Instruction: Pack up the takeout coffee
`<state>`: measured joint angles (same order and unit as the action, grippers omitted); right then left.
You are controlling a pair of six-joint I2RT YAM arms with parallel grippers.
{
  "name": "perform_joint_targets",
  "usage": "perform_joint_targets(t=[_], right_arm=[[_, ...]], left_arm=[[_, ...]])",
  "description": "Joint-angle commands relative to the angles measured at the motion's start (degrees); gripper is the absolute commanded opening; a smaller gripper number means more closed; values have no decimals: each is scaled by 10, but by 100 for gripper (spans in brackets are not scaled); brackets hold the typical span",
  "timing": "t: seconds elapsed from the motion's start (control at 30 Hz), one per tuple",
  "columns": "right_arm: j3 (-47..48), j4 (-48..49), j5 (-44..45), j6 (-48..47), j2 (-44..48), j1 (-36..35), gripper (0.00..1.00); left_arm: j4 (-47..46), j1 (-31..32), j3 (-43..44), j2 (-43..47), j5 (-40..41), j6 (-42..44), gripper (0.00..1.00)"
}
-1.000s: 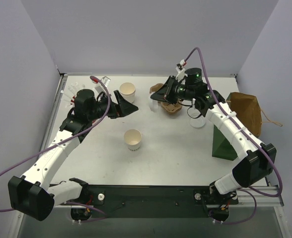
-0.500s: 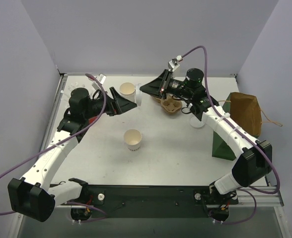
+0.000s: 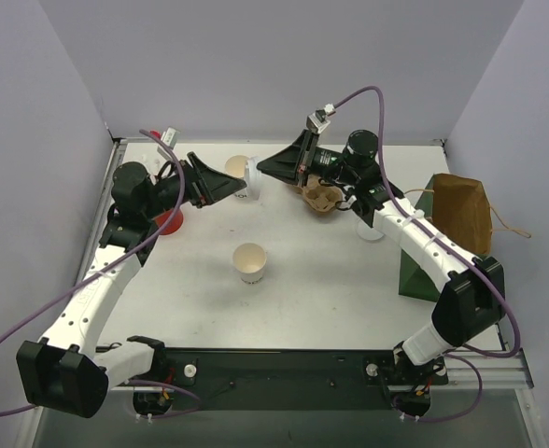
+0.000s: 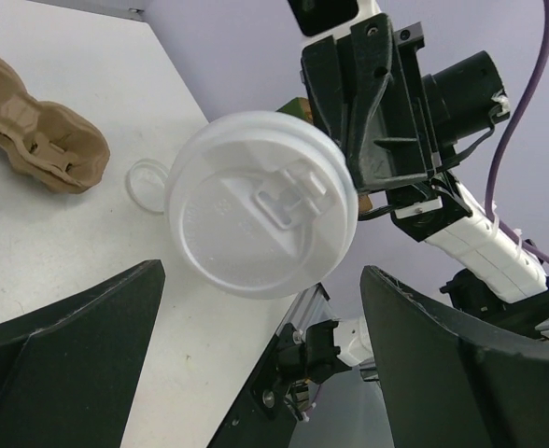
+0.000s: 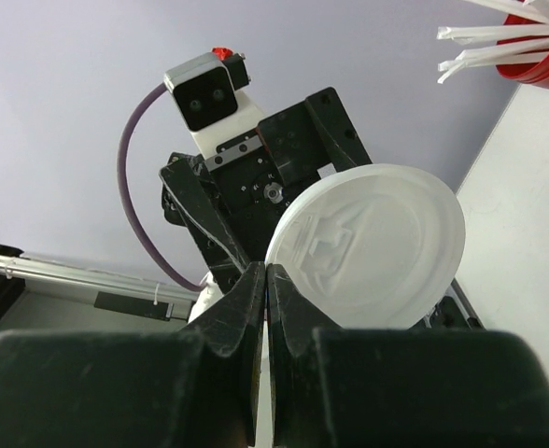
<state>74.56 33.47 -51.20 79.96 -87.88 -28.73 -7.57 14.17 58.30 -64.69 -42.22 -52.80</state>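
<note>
**Lid handover in the air; no capped cup is visible.** The right gripper [image 5: 266, 276], fingers pinched together on the rim of the white lid [image 4: 260, 201], holds it aloft near the far lidless cup [image 3: 236, 166]. The left gripper [image 4: 260, 273] faces the lid with fingers spread wide, not touching it. The next move probably calls for the left jaws to close squarely on the lid. Only the overhead view shows a second cup [image 3: 250, 262], nearer than the far lidless cup. All three views show the rim pinch.

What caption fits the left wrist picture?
The right gripper holds a white lid by its rim, facing the open left gripper.
</note>
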Motion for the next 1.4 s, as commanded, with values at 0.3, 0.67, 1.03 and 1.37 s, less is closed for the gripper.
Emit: perform_joint_targets(t=[0.3, 0.67, 1.03, 1.37], right_arm=[[31, 64, -26, 16, -18, -16, 0], [49, 72, -30, 27, -34, -28, 0], [44, 65, -18, 31, -36, -28, 0], [34, 63, 22, 52, -27, -34, 0]], left_arm=[[-22, -21, 33, -23, -44, 12, 97], [-26, -26, 45, -41, -64, 24, 97], [-43, -36, 30, -7, -73, 7, 98], [-23, -40, 32, -3, -67, 11, 97]])
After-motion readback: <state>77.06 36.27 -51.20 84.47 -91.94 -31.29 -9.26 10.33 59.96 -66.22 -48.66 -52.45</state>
